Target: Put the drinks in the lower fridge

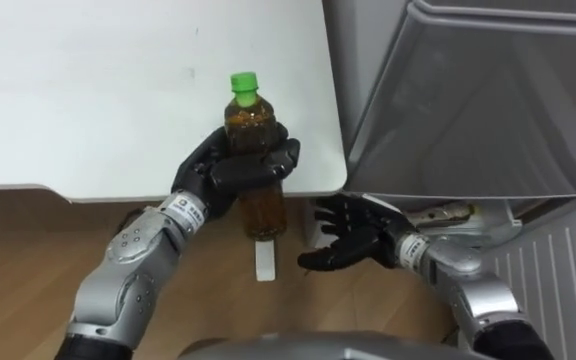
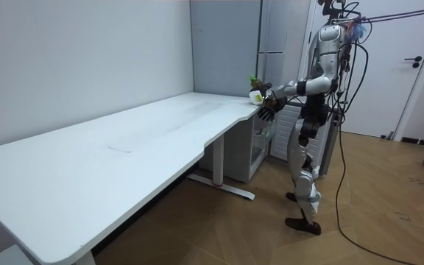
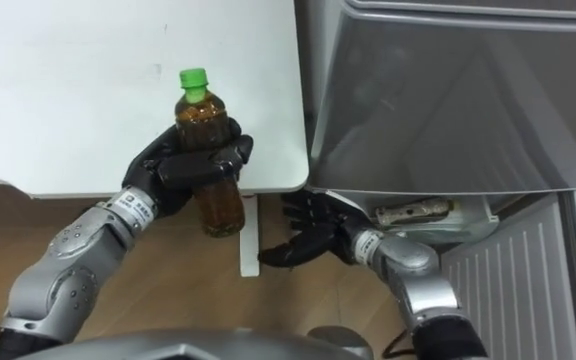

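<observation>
A brown tea bottle point(image 1: 256, 160) point(image 3: 208, 155) with a green cap is upright in my left hand point(image 1: 230, 165) point(image 3: 183, 165), whose fingers curl round its middle. It hangs over the near edge of the white table point(image 1: 88, 90), its base below the table's rim. My right hand point(image 1: 353, 235) point(image 3: 313, 235) is open, fingers spread, lower and to the right, just under the grey fridge's point(image 1: 478, 100) upper part. In the room view I stand at the table's far end beside the fridge point(image 2: 271, 44), the bottle point(image 2: 255, 87) held out in front.
The lower fridge compartment stands open; a packet point(image 3: 413, 212) lies on its shelf, and a white ribbed door panel point(image 1: 548, 270) shows at the lower right. A white table leg point(image 1: 265, 262) stands below the bottle. Wooden floor lies underneath.
</observation>
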{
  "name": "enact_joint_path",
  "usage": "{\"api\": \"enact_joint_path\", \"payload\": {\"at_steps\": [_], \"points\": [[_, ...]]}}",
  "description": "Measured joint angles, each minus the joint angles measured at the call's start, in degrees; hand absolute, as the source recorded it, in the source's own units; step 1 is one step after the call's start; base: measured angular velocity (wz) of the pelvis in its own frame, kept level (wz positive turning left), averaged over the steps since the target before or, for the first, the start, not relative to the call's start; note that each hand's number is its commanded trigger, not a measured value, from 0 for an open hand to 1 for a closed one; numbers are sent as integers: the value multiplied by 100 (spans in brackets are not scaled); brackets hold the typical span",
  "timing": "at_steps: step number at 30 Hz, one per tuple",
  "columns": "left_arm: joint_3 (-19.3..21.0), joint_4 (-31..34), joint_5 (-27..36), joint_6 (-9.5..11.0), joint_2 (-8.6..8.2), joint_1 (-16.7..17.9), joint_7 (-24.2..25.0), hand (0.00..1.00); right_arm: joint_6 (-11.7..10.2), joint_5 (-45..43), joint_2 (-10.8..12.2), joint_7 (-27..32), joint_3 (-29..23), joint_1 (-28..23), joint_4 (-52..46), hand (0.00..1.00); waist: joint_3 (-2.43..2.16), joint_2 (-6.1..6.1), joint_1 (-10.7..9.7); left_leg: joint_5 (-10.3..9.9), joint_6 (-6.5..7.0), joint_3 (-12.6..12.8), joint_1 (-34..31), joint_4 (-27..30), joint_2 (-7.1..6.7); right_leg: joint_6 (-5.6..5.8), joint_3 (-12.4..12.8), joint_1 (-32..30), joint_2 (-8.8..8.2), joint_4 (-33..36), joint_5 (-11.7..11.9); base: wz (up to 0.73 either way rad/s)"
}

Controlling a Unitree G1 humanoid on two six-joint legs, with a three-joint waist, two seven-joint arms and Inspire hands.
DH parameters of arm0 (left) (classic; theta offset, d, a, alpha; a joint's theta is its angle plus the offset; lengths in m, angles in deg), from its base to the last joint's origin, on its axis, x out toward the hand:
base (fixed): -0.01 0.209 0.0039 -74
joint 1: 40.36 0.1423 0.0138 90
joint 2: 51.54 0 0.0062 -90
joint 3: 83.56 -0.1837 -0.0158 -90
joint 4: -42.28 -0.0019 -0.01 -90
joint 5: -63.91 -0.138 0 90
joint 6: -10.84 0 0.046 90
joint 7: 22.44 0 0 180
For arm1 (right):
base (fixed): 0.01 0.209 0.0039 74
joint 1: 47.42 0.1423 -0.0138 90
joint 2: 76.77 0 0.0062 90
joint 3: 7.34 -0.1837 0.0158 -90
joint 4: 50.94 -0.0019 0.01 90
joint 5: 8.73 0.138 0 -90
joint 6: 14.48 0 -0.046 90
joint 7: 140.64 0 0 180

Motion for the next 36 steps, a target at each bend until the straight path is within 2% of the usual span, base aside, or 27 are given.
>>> {"api": "enact_joint_path", "payload": {"at_steps": [2,5,7,16,19,24,27,31,36], "points": [[-41,-14,-118,15,31,0,14,100,1,4,-12,-137,2,-20,11,0,4,-11,-2,0,0,1,48,-17,1,0,1,45,0,0,0,0],[-177,-26,-213,45,170,0,67,100,1,9,-30,-375,4,-50,77,0,7,-48,-22,0,0,5,73,-19,1,0,-9,99,-4,-3,0,1],[-237,-28,-290,92,221,0,151,100,0,11,-36,-556,12,-50,174,0,23,-86,-15,0,0,1,56,-17,1,0,0,77,-2,18,0,0],[-505,-19,-496,197,230,-20,312,100,4,39,-88,-1020,623,-41,230,0,-17,-169,21,-3,1,-6,-47,29,5,-2,-5,-73,-7,116,0,-1],[-582,-20,-504,239,230,-32,378,100,1,64,-62,-1173,683,-41,228,0,-3,-187,12,-3,2,-29,-68,90,2,-4,0,-90,-11,119,2,0],[-758,-19,-526,259,230,-55,381,100,-3,528,-81,-1251,743,-43,152,0,37,-132,-15,-5,1,-51,-100,79,3,-12,-11,-95,-7,115,7,0],[-944,-15,-844,275,222,-155,456,100,-3,797,-94,-1246,850,-44,158,0,55,-101,-7,-6,-1,-66,-134,70,9,-19,-31,-111,3,109,11,2],[-1053,-15,-965,284,218,-186,616,100,-3,991,-120,-1295,906,-45,185,0,48,-40,-22,-6,-1,-69,-151,85,13,-19,-56,-109,1,99,11,0],[-1221,-27,-965,284,218,-189,660,100,-6,1339,-214,-1294,1051,-45,376,0,48,-28,-30,-6,-1,-63,-142,82,12,-19,-66,-94,-1,96,11,0]]}}
